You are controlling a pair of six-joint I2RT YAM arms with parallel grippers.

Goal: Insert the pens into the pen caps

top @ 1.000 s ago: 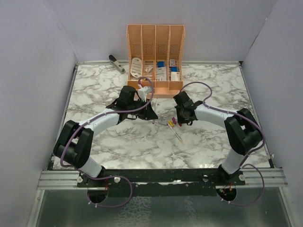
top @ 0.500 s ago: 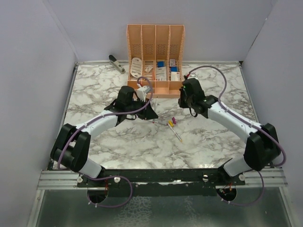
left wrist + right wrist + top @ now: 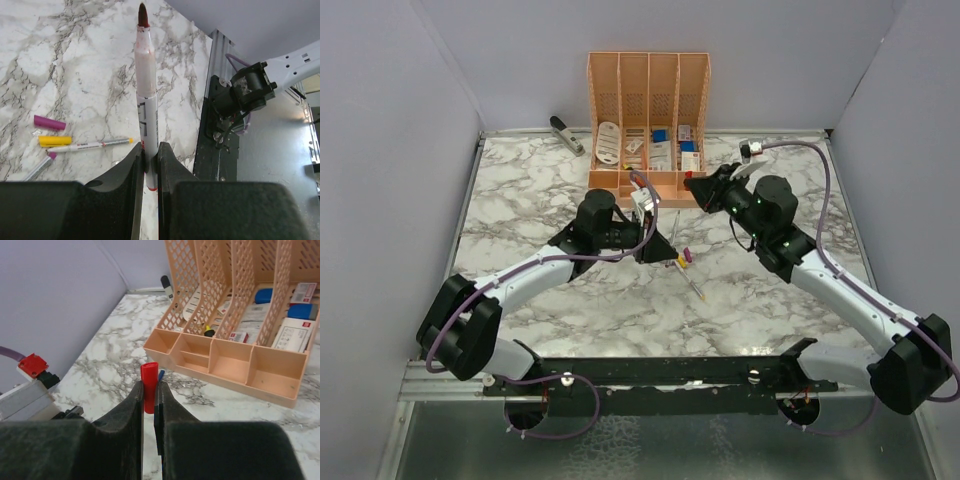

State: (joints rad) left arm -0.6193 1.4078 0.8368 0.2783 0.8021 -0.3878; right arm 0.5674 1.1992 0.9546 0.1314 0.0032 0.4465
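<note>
Walls are boxing in the surface [image 3: 520, 200] on three sides. The peach organizer [image 3: 227, 362] is sitting at the far edge, just beyond the right hand [image 3: 149, 396], which is pinching the red cap [image 3: 149, 375]. Left hand [image 3: 151, 156] is gripping a red-tipped pen [image 3: 146, 80] mid-surface. Left wrist view is showing purple cap [image 3: 49, 122], yellow cap [image 3: 55, 141] and loose pen [image 3: 90, 145] clearly, but another pen [image 3: 37, 169] is getting cut off by its finger. Red cap is small but visible from above.
</note>
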